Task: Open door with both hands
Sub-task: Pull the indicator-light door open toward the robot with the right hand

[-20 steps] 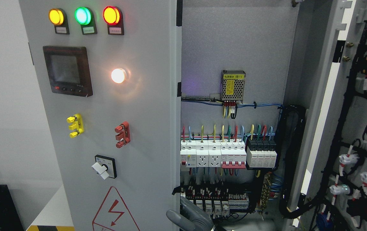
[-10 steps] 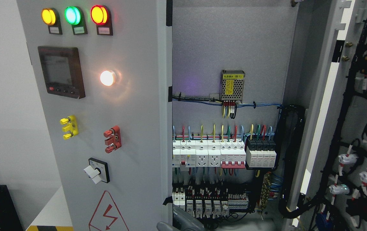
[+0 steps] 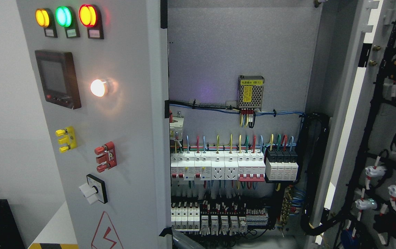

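Bright even light; white lamp (image 3: 98,88) glares on door (image 3: 128,121); sharp focus.

One head-height view faces the open electrical cabinet (image 3: 239,103) close up, left door (image 3: 115,138) angled toward it.
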